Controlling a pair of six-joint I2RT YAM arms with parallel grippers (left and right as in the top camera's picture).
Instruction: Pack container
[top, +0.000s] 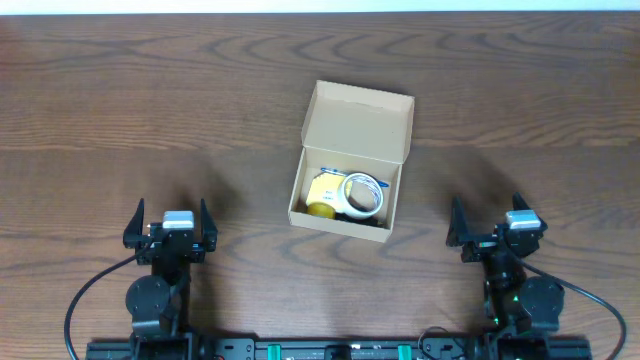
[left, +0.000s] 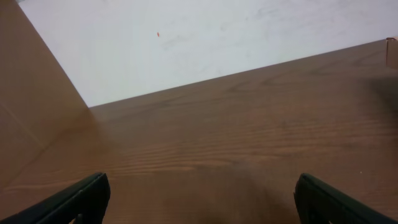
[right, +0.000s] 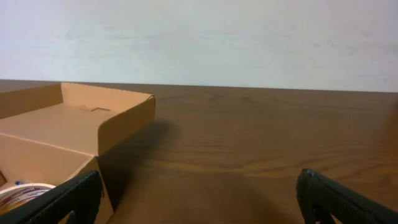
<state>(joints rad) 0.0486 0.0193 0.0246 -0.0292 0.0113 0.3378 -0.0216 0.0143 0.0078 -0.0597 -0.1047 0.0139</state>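
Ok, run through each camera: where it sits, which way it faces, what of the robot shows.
Overhead: above the table, looking straight down at the open container mid-table; both arms show, left gripper and right gripper open.
Left wrist: low on the left arm, facing across the tabletop toward a white wall; its fingers frame the bottom.
Right wrist: low on the right arm, facing likewise; its fingers show, container at left.
Shared: overhead and right wrist both show the container.

A robotics lab bench. Behind the wood-grain table (top: 150, 90) stands a plain white wall (right: 249, 37); at its near edge, the left arm (top: 160, 280) and right arm (top: 518, 285) sit on a rail (top: 330, 351).
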